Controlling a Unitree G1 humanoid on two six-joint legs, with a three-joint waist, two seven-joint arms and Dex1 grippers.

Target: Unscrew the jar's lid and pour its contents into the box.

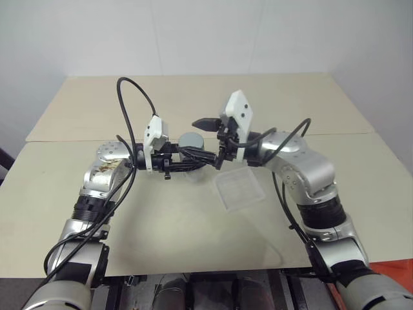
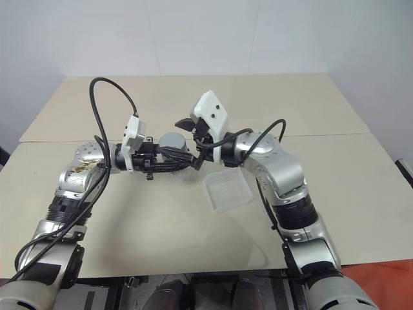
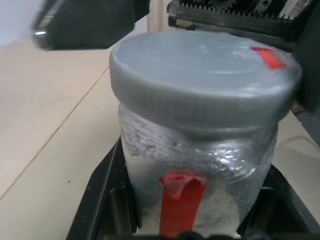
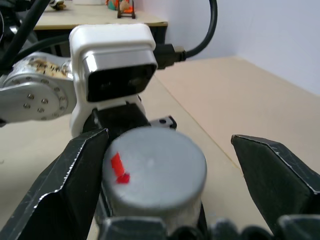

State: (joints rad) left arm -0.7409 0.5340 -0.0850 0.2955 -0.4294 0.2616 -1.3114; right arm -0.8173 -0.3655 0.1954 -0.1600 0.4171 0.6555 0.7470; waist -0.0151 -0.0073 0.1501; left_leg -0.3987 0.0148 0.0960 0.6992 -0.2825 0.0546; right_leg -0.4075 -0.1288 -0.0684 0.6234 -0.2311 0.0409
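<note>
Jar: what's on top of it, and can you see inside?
The grey lid, marked with red tape, sits on the jar. The right tool straddles it, open. The wrapped wall and lid hide whatever is inside.

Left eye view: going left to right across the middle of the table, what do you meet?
Left gripper, shut on the jar → jar's grey lid → right gripper, open about the lid → clear box, lying a little nearer on the table.

two beige tables [image 1: 193,97] pushed together stand against plain white walls [image 1: 193,32] in even light.
</note>
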